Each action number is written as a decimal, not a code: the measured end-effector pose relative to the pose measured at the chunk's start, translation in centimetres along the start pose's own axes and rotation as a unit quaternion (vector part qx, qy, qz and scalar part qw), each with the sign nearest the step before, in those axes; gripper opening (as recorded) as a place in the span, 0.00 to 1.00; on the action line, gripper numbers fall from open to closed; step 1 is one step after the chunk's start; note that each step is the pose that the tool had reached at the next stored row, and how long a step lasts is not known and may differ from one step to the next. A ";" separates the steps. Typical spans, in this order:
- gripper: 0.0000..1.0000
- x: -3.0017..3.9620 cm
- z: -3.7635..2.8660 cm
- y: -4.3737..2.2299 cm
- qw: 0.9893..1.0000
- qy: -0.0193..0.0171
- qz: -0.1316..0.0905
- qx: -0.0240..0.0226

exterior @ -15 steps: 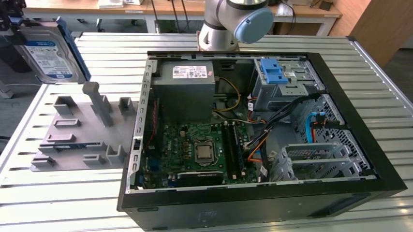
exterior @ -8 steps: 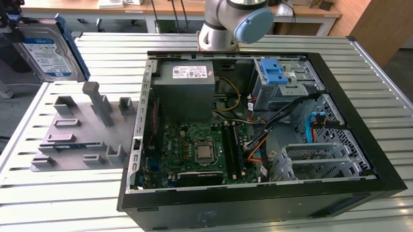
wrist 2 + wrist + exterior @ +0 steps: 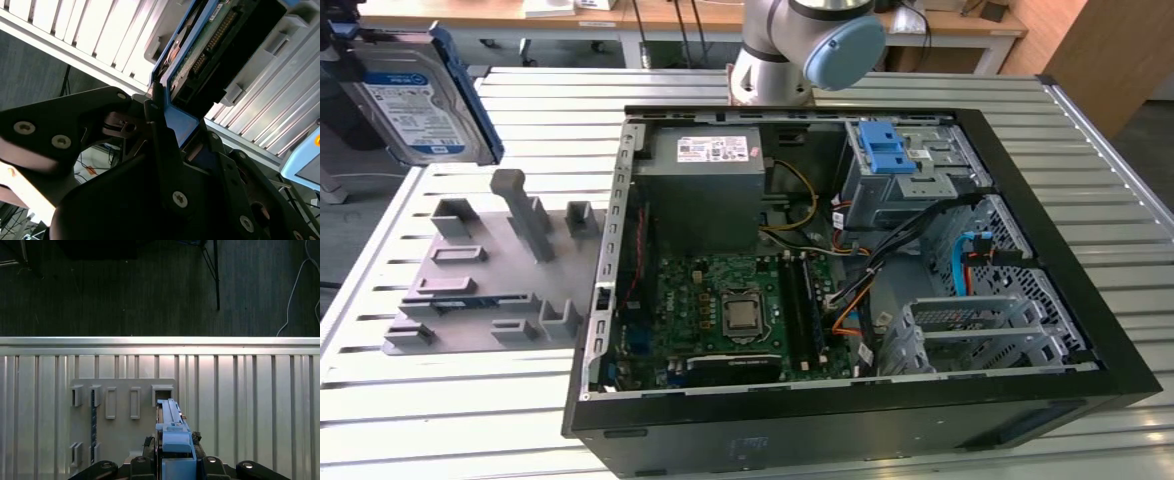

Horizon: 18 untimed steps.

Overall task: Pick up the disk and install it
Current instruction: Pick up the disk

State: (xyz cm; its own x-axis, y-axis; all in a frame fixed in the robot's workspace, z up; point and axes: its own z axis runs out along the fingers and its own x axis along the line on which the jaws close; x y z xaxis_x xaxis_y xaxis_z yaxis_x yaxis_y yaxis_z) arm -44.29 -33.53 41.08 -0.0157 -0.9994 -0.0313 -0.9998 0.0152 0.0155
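Note:
The disk (image 3: 420,100), a silver hard drive with a white-and-blue label in a blue carrier bracket, hangs upright in the air at the exterior view's upper left, above the table's corner. My gripper (image 3: 344,48) holds it from that side. In the first wrist view the disk (image 3: 172,430) is seen edge-on between the fingers of my gripper (image 3: 172,462), above the grey fixture plate (image 3: 122,415). In the second wrist view my gripper (image 3: 167,107) is shut on the blue bracket of the disk (image 3: 210,45).
The open computer case (image 3: 1067,230) lies on the slatted table (image 3: 454,420). Inside are the drive cage (image 3: 914,185) with its blue latch (image 3: 891,150), a grey power supply (image 3: 707,175) and the motherboard (image 3: 720,310). The grey fixture plate (image 3: 480,280) lies beside the case. The arm's base (image 3: 794,45) stands behind it.

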 end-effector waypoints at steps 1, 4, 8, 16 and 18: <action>0.37 0.00 -0.10 0.00 1.000 0.000 0.000 0.000; 0.37 -0.01 -0.37 0.00 1.000 0.000 0.000 0.000; 0.37 -0.03 -0.73 0.01 1.000 0.000 0.000 0.000; 0.37 -0.04 -1.30 0.02 1.000 0.000 0.000 0.000; 0.37 -0.05 -1.45 0.02 1.000 0.000 0.000 0.000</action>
State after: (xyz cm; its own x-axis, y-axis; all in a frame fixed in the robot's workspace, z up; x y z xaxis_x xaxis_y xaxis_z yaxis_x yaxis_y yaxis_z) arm -44.29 -33.52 42.53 -0.0157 -0.9994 -0.0311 -0.9998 0.0152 0.0155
